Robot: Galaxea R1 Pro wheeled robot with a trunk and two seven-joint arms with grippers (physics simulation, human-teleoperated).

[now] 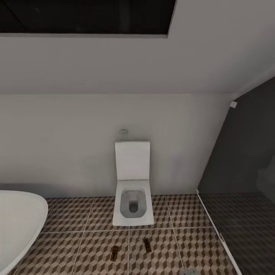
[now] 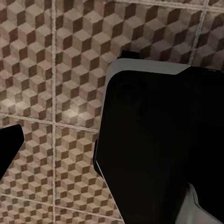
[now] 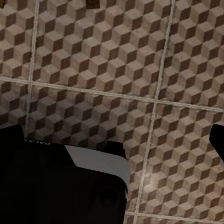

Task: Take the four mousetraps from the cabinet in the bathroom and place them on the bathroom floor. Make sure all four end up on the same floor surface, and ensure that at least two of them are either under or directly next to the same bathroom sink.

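Two mousetraps lie on the bathroom floor (image 1: 88,244) in front of the toilet, one (image 1: 114,253) to the left and one (image 1: 147,245) to the right, a tile's width apart. A brown edge of a mousetrap (image 3: 93,3) also peeks in at the rim of the right wrist view. My left gripper (image 2: 107,140) hangs over the cube-patterned tiles, with one dark finger (image 2: 10,143) showing at the frame's side. My right gripper (image 3: 114,135) is open over bare tiles, its fingertip (image 3: 218,139) wide apart. Neither holds anything. The cabinet and the bathroom sink are out of view.
A square white toilet (image 1: 132,191) stands against the pale back wall. The oval white bathtub (image 1: 17,225) curves in at the left. A dark glass partition (image 1: 244,183) with a white floor rail closes off the right. My own black-and-white body (image 2: 158,144) (image 3: 56,186) sits close below both wrists.
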